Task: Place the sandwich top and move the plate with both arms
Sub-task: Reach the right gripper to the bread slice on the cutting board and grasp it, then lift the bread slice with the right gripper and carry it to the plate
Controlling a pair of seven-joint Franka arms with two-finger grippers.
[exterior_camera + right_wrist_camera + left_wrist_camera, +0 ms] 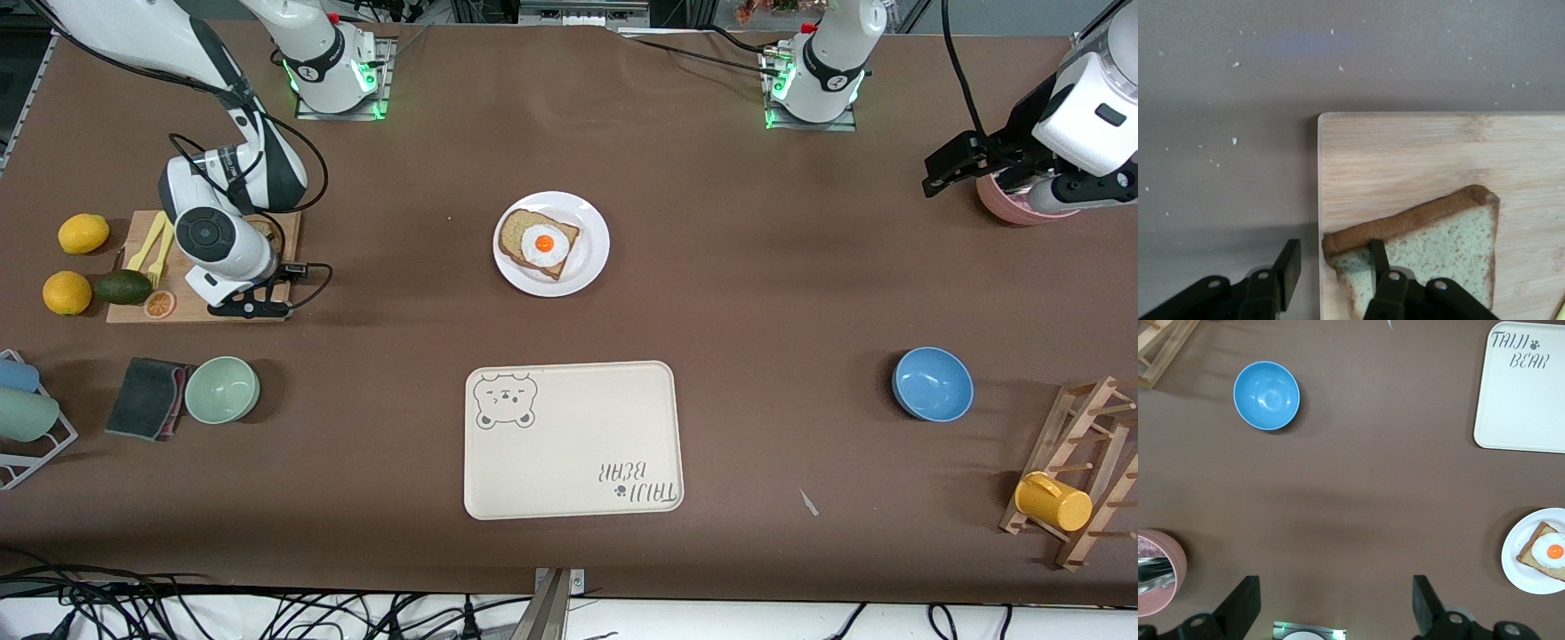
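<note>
The sandwich top (1451, 240), a plain speckled slice with a brown crust, lies on the wooden cutting board (1405, 160) at the right arm's end of the table. My right gripper (1333, 247) is low over the slice's corner. It stands part open, with one finger (1376, 257) resting on the bread and the other finger (1288, 267) apart from the crust, off the board's edge. In the front view that arm (222, 240) hides the slice. The white plate (591, 258) holds a slice with a fried egg (538, 242). My left gripper (942, 173) waits wide open and empty in the air beside a pink bowl (1009, 209).
A cream bear tray (573, 440) lies nearer the camera than the plate. A blue bowl (932, 384) and a wooden rack with a yellow mug (1053, 502) are toward the left arm's end. A green bowl (222, 388), a dark cloth, lemons and an avocado (124, 286) surround the board.
</note>
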